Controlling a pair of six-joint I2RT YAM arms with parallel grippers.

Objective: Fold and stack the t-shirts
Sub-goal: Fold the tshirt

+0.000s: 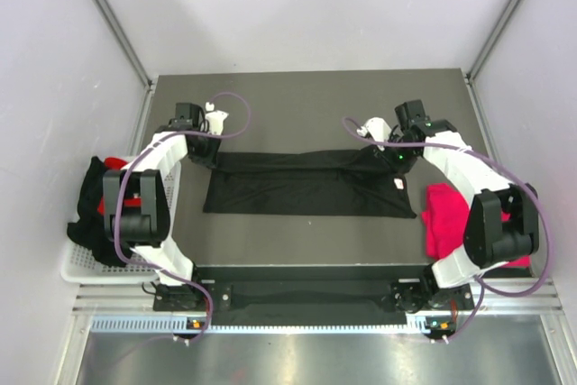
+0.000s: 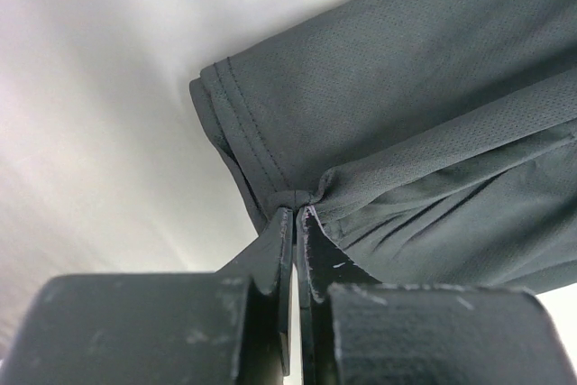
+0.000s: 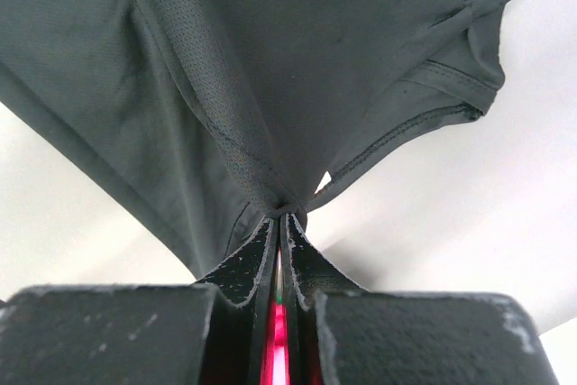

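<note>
A black t-shirt lies stretched across the middle of the table, a small white tag near its right end. My left gripper is shut on its far left corner, and the hemmed edge bunches at the fingertips. At the far right corner my right gripper is shut on the cloth, with a hemmed sleeve hanging beside the pinch. A bright pink t-shirt lies crumpled at the table's right edge, partly behind the right arm.
A white wire basket stands off the table's left side, holding a heap of black cloth with a bit of red cloth showing. Grey walls close in the back and both sides.
</note>
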